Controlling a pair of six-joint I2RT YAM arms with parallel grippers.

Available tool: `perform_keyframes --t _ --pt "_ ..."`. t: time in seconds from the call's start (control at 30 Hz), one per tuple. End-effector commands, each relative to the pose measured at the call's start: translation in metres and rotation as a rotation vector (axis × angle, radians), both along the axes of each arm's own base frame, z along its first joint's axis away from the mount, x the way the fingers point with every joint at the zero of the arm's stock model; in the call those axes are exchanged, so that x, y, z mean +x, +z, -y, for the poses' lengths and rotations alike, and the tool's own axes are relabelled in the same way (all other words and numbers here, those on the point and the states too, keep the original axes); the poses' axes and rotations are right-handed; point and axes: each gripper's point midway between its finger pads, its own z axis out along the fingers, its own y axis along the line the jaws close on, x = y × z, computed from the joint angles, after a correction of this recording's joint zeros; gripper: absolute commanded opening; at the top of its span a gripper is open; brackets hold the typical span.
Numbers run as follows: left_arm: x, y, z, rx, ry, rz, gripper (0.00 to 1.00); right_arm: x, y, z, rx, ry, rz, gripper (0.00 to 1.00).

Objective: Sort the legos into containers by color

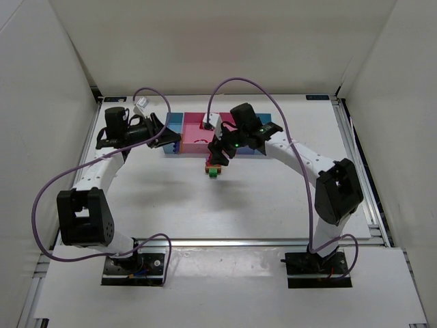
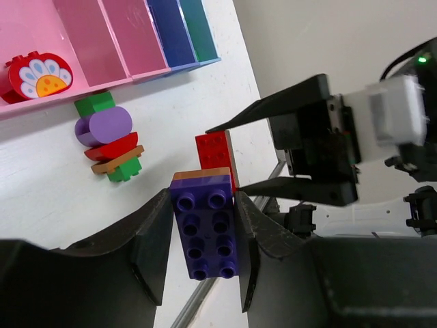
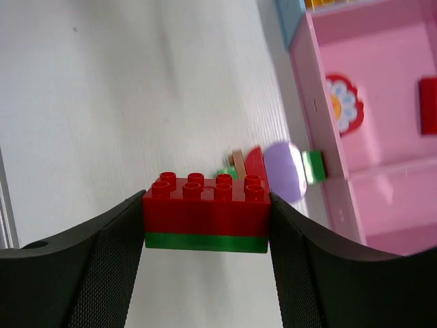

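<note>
Mid-carry. Left gripper (image 2: pixel 203 205) clamped on purple brick (image 2: pixel 205 236), right gripper (image 3: pixel 206 201) clamped on red-green stack (image 3: pixel 205 219). Next, likely: split stack, drop into tray (image 2: pixel 123 41).

From above, the left gripper (image 1: pixel 162 131) and right gripper (image 1: pixel 217 160) hide parts of the tray (image 1: pixel 194 133); the brick pile (image 3: pixel 273 167) beside it is blurred.

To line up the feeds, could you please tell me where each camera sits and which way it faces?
Top external: above and behind, facing down at the table, tray, left arm and right arm.
Left wrist: past the left gripper, shut on a purple brick, toward the tray and right gripper.
Right wrist: past the right gripper, shut on a red brick, toward the tray.
Shared by both wrists: the flower piece.
</note>
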Motion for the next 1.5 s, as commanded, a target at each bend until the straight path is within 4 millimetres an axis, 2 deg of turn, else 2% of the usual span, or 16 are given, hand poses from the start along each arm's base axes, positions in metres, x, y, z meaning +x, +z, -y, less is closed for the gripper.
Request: perform_keyframes --t 0.0,0.3,0.47,0.5,0.67,0.7,0.83,0.9,0.97,1.03,1.1,1.2,1.3,1.37,1.47 --pt "-0.003 0.016 0.002 -0.008 -0.003 0.062 0.11 -0.001 0.017 0.016 0.007 -0.015 0.039 0.21" --pt "0.005 0.017 0.006 -0.015 -0.016 0.059 0.11 0.002 0.018 0.034 -0.002 -0.04 0.056 0.2" --pt "0.002 0.02 0.009 -0.007 -0.029 0.081 0.1 -0.012 0.011 0.044 -0.02 -0.006 0.027 0.21" --pt "-0.004 0.02 0.02 -0.006 -0.059 0.084 0.11 -0.016 0.008 0.046 -0.023 0.006 0.016 0.21" --pt "-0.006 0.019 0.021 -0.001 -0.063 0.084 0.11 -0.047 -0.016 0.06 -0.036 0.06 -0.131 0.22" --pt "-0.006 0.019 0.021 0.0 -0.064 0.086 0.1 -0.054 -0.026 0.063 -0.046 0.065 -0.167 0.22" --pt "-0.005 0.022 0.019 0.019 -0.057 0.105 0.1 -0.062 -0.052 0.078 -0.093 0.055 -0.223 0.24" --pt "-0.006 0.023 0.019 0.021 -0.059 0.109 0.1 -0.055 -0.068 0.085 -0.143 0.011 -0.203 0.28" --pt "-0.007 0.021 0.019 0.023 -0.058 0.103 0.1 -0.051 -0.075 0.088 -0.169 -0.006 -0.187 0.35" --pt "-0.011 0.019 0.019 0.022 -0.066 0.101 0.1 -0.044 -0.079 0.089 -0.185 -0.025 -0.167 0.55" --pt "-0.015 0.018 0.02 0.012 -0.076 0.096 0.1 -0.04 -0.074 0.085 -0.169 -0.029 -0.159 0.71" --pt "-0.022 0.018 0.022 -0.009 -0.085 0.103 0.11 -0.038 -0.056 0.073 -0.106 -0.028 -0.188 0.74" --pt "-0.026 0.029 0.024 -0.041 -0.094 0.153 0.1 -0.035 -0.034 0.06 -0.031 -0.009 -0.206 0.76" --pt "-0.03 0.026 0.025 -0.059 -0.1 0.146 0.1 -0.034 -0.026 0.052 0.005 -0.001 -0.24 0.77" --pt "-0.033 0.03 0.027 -0.077 -0.117 0.157 0.1 -0.037 -0.025 0.048 0.022 0.028 -0.261 0.78"
